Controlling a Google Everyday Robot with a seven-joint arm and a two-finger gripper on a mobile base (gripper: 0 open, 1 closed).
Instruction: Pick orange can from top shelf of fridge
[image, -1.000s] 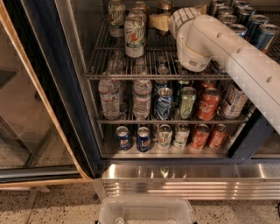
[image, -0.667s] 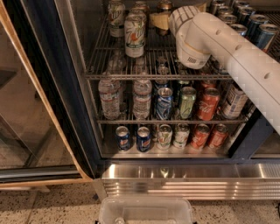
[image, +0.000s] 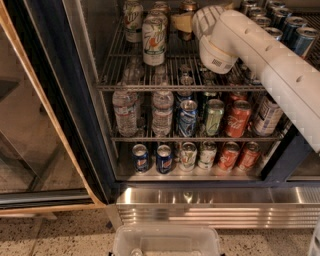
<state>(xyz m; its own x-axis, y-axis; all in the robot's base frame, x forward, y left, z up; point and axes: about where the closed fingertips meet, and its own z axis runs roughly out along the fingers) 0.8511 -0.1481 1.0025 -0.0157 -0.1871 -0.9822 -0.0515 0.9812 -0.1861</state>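
The gripper (image: 184, 22) is seen at the upper centre of the frame, over the top shelf (image: 150, 87) of the fridge (image: 215, 205), at the end of the white arm (image: 260, 55) that enters from the right. It is released, not clenched. The orange can (image: 189, 7) is found at the top edge, just behind the gripper; contact cannot be judged. White-and-green cans (image: 154, 40) are stood to its left and dark cans (image: 295, 30) at the upper right. Water bottles (image: 125, 110) and red cans (image: 237, 119) are ranked below.
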